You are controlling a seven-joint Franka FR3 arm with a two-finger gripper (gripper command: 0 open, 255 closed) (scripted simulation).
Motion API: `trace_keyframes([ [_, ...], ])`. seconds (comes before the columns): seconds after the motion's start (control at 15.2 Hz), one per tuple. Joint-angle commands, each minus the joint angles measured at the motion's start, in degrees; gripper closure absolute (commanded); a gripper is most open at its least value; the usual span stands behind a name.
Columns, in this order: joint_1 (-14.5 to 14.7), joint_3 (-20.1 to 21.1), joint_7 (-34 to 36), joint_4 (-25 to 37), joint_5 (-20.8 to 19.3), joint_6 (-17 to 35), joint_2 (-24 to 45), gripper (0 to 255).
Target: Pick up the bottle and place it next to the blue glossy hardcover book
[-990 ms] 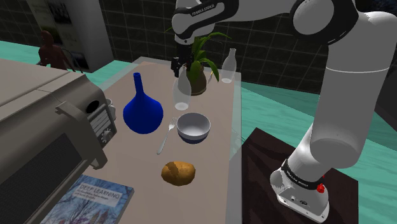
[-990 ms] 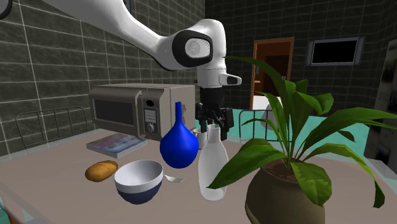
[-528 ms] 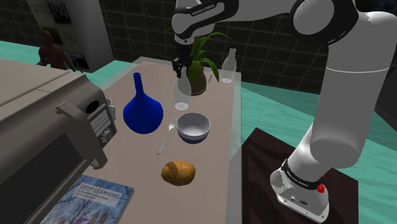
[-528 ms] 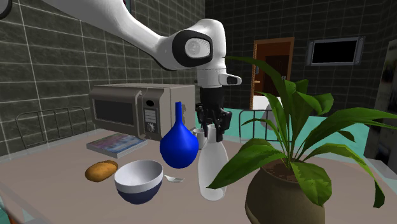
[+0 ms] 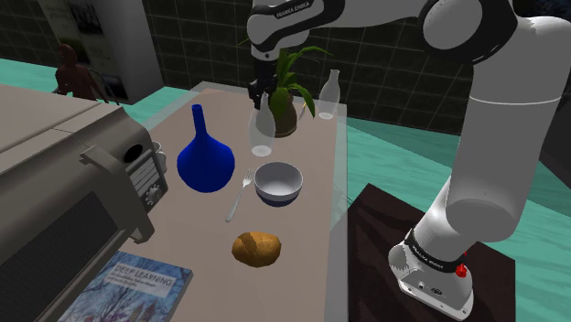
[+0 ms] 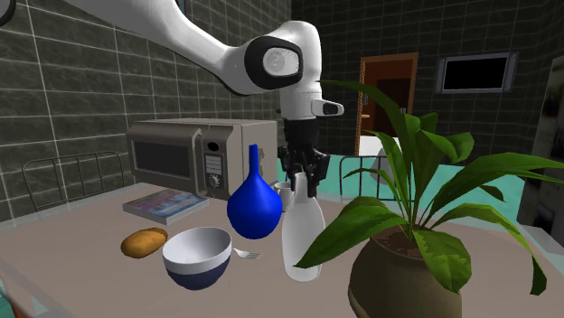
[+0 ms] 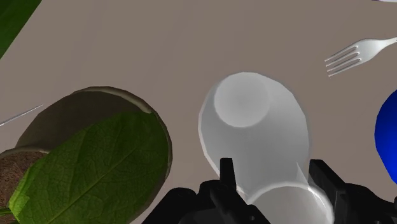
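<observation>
pale see-through bottle (image 6: 303,239) stands upright on the tabletop (image 5: 307,229) beside the bowl (image 5: 278,183), long axis vertical, directly under the end effector (image 6: 303,185), which is clamped on its neck. blue book (image 5: 128,288), reading "deep learning", lies well apart; the arm reads "franka emika".

White arm (image 5: 499,119), dark joints, Franka Emika lettering (image 5: 291,10), red base button (image 5: 460,271), black end effector (image 6: 304,183)

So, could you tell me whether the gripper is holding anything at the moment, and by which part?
Yes: the gripper holds the clear bottle by its neck, near the top, with the jaws closed on either side of it.
</observation>
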Motion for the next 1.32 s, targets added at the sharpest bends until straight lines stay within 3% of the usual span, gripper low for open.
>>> trace_keyframes([
  [0.0, 0.0, 0.0, 0.0, 0.9, 0.0, -1.3, -0.4, 255],
  [0.99, 0.0, -0.1, 0.1, 10.8, -0.1, -12.3, -1.5, 255],
  [1.25, 2.8, 1.4, 4.6, 3.0, -1.0, -10.1, -7.1, 255],
])
